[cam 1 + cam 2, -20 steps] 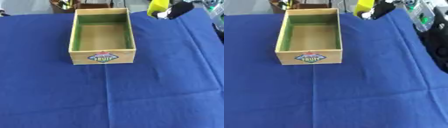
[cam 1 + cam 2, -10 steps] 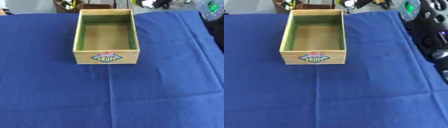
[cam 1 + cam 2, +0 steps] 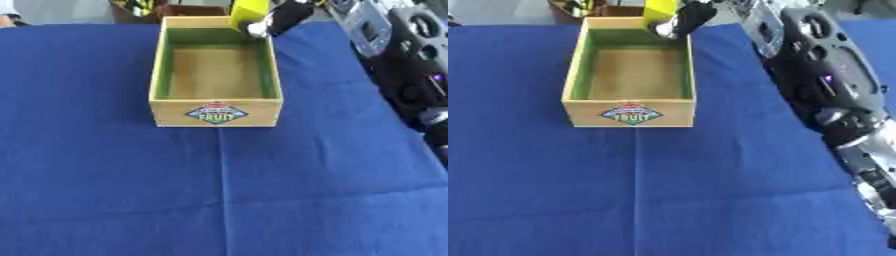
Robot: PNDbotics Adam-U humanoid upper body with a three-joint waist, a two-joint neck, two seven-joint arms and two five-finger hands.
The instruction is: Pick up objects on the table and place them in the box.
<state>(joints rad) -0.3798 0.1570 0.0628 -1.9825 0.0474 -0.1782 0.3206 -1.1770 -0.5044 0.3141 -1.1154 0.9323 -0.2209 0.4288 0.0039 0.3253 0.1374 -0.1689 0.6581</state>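
Yellow block held over the far end of the box, ready for release.

Black robot right hand (image 3: 282,16) reaches in from the upper right along its dark arm (image 3: 824,85), its fingers curled round a flat yellow block (image 3: 248,11) that hangs upright just above the far right corner of the open wooden box with green inner walls and a fruit label (image 3: 216,114), which stands on the blue cloth-covered table (image 3: 219,200). By my reading this is the placing step: the box floor looks bare, and the next move calls for lowering the block inside the walls and opening the fingers. No other loose objects show on the cloth. No left hand is visible.
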